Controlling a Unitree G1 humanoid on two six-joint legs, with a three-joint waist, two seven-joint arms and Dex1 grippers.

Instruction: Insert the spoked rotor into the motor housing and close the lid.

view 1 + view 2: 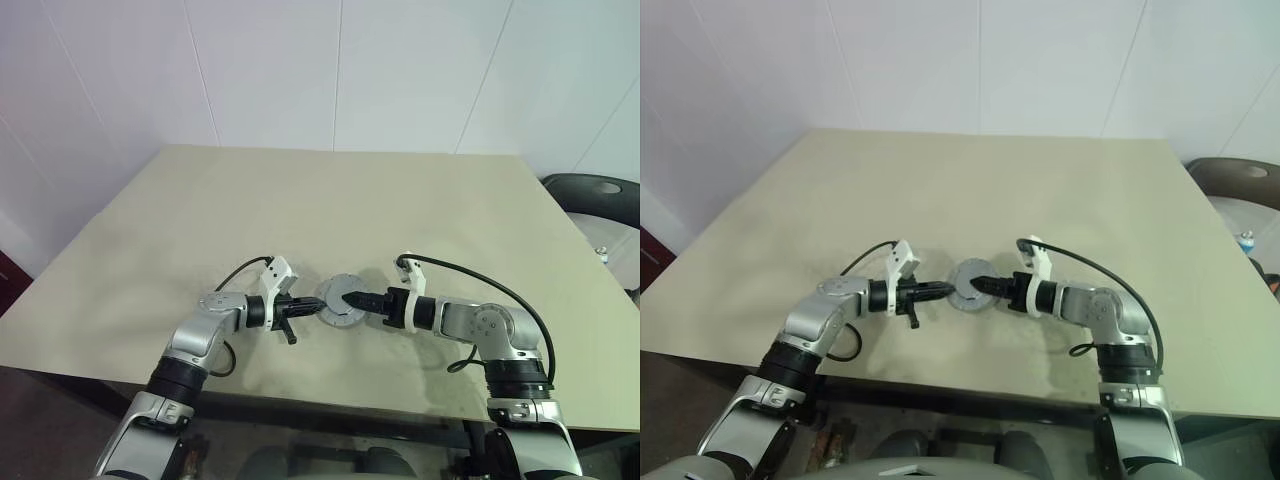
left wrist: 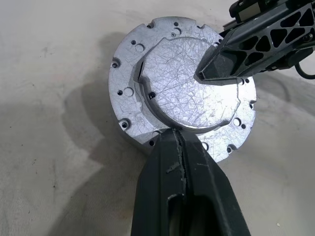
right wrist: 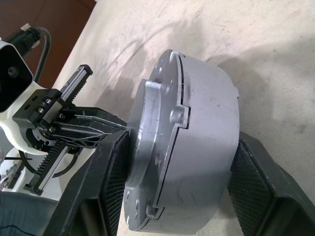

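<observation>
The motor housing [image 3: 211, 147] sits near the desk's [image 1: 330, 200] front edge with the lid [image 2: 182, 83] on top, hiding whatever is inside. The left claw [image 2: 179, 140] is clenched, tips at the rim. The right claw [image 1: 347, 297] straddles the housing, one finger [image 3: 256, 182] clear of its wall.

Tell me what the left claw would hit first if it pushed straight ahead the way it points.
Probably the round silver-grey metal lid on the motor housing: the shut left claw already sits at its rim, with the right claw beyond, straddling the assembly.
</observation>
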